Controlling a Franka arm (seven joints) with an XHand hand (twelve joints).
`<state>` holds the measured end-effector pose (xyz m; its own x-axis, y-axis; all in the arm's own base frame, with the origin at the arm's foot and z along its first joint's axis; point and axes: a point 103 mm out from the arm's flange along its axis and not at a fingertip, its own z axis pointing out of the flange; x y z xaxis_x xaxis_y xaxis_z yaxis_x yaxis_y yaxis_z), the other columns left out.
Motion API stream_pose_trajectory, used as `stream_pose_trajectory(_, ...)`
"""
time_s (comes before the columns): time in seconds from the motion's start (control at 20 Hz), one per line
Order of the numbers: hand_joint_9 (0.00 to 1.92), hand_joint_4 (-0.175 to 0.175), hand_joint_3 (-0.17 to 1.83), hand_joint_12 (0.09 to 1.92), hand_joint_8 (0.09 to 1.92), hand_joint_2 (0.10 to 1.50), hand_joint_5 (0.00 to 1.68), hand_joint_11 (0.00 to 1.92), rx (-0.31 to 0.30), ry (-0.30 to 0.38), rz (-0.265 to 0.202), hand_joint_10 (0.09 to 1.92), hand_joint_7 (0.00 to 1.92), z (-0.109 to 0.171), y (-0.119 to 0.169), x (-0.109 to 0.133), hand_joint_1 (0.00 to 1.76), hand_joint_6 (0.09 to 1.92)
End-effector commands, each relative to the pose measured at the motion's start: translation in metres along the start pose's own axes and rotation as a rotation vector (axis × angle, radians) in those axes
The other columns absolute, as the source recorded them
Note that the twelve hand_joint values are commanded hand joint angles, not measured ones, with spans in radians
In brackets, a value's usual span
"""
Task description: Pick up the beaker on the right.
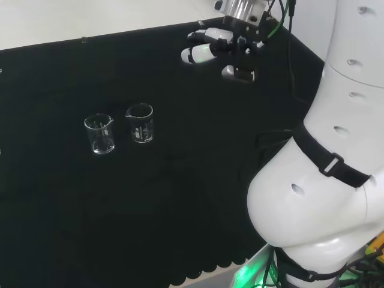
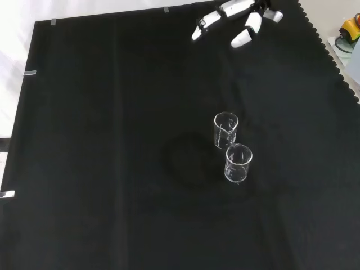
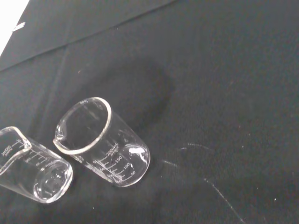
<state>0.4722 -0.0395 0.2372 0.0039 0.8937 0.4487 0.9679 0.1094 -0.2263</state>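
Beaker (image 3: 100, 142), clear glass: white graduation scale on the wall, figures 50, 100, 150 and 200 ml legible. Second beaker (image 3: 32, 170), just beside the first: white scale ticks and small vertical print near the rim, too small to read.

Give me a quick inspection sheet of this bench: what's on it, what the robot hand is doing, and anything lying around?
Surface: black cloth over the bench, with faint creases.
Job's things: two clear beakers, upright and apparently empty, close together. In the head view the right beaker stands beside the left beaker.
Clutter: nothing seen on the cloth.
Robot hand: robot hand above the cloth's edge, well away from both beakers, fingers relaxed, holding nothing.
Cables: green and black cables run along the wrist.
Surroundings: pale floor beyond the cloth; a yellow and red object at the front view's right edge.
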Motion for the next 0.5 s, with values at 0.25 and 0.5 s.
stream_pose_trajectory(0.25, 0.09, -0.022, 0.86, 0.68, 0.41, 0.67, 0.13, 0.00, 0.030, 0.054, -0.068, 0.56, 0.05, 0.022, 0.020, -0.011, 0.49, 0.09)
stream_pose_trajectory(0.5, 0.10, -0.022, 0.86, 0.68, 0.42, 0.55, 0.13, 0.00, 0.022, 0.051, -0.108, 0.56, 0.06, 0.033, 0.024, -0.012, 0.55, 0.09)
